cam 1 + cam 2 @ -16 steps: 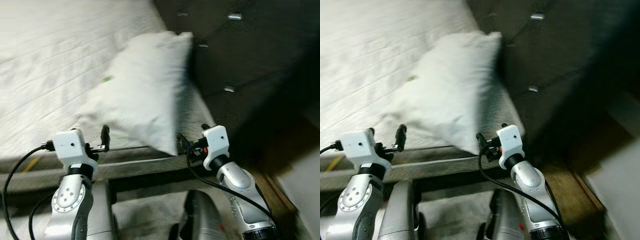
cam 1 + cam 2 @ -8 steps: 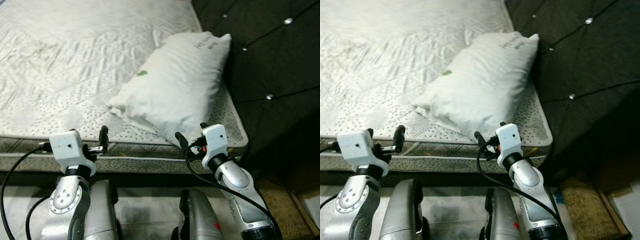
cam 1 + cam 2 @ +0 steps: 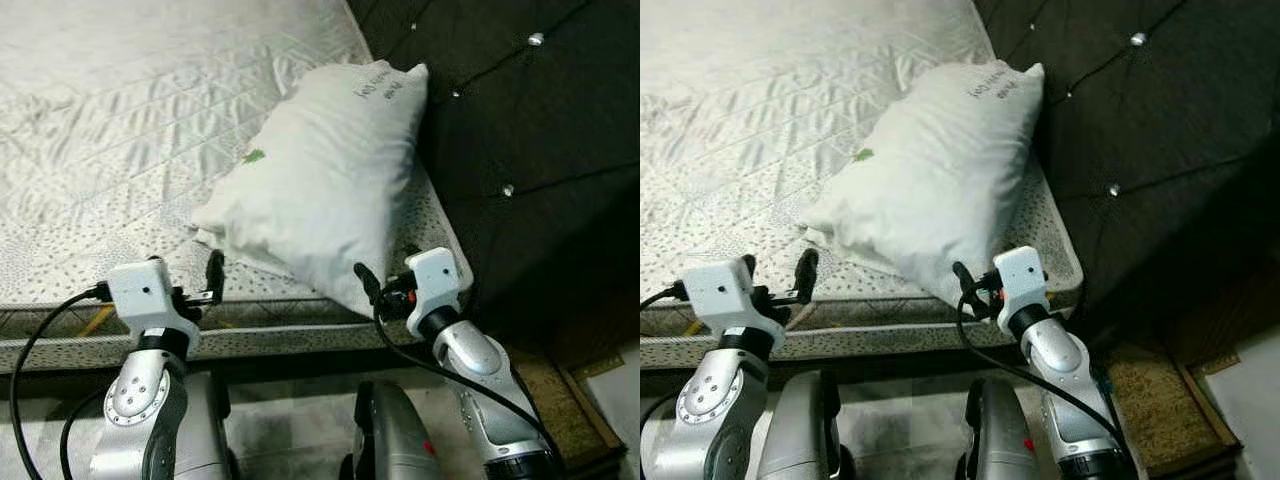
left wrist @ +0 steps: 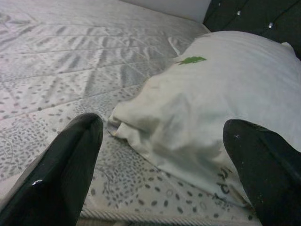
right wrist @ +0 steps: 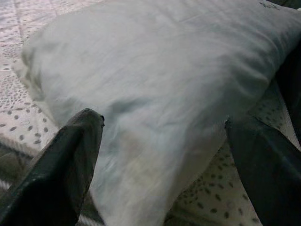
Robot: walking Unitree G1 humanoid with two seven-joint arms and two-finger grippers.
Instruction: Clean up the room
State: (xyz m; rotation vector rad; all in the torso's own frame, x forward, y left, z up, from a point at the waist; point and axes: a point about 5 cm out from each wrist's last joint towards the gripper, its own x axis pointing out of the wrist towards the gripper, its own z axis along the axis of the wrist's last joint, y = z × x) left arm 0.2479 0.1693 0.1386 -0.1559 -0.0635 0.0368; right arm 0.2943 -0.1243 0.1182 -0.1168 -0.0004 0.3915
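A white pillow [image 3: 320, 180] with a small green mark lies on the pale quilted mattress [image 3: 100, 140], its far end against the headboard. My right gripper [image 3: 368, 283] is open just before the pillow's near corner; in the right wrist view the right gripper [image 5: 162, 121] has the pillow [image 5: 155, 70] spread between its black fingers [image 5: 80, 150]. My left gripper [image 3: 213, 274] is open over the mattress edge, left of the pillow. The left wrist view has the left gripper [image 4: 162, 126] facing the pillow's crumpled corner [image 4: 141, 117]. Neither holds anything.
A dark tufted headboard [image 3: 520, 120] rises on the right of the bed. The mattress side [image 3: 60, 345] runs across in front of my arms. A brown mat [image 3: 550, 395] lies on the floor at lower right.
The whole picture has swung and sharpened, so the camera moved. Both arms keep the same raised pose with open fingers, and the pillow lies as before.
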